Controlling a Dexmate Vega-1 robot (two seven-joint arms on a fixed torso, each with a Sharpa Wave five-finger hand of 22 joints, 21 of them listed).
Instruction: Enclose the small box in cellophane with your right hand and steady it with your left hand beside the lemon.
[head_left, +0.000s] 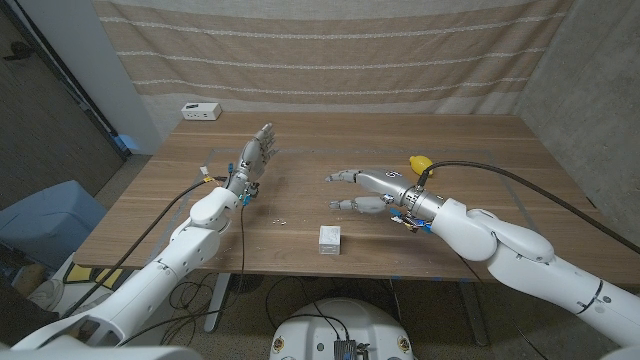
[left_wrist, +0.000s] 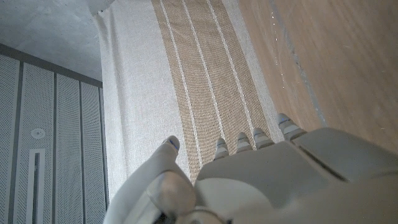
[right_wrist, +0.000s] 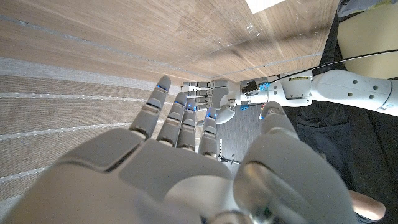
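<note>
Right hand (head_left: 362, 190): empty, fingers spread, hovering mid-desk; left hand (head_left: 254, 158): empty, fingers apart and raised, nearer the left edge; small box (head_left: 330, 239): white, near the front edge, between the arms, touched by neither; roughly cubic, no clear long axis, faces about square to that edge; cellophane (right_wrist: 249, 37): faint clear sheet on the desk (head_left: 480, 150), extent unclear; lemon (head_left: 419, 163): beyond the right hand. Step, judged: approach, wrapping unstarted; next calls for the right hand to draw back toward the box.
</note>
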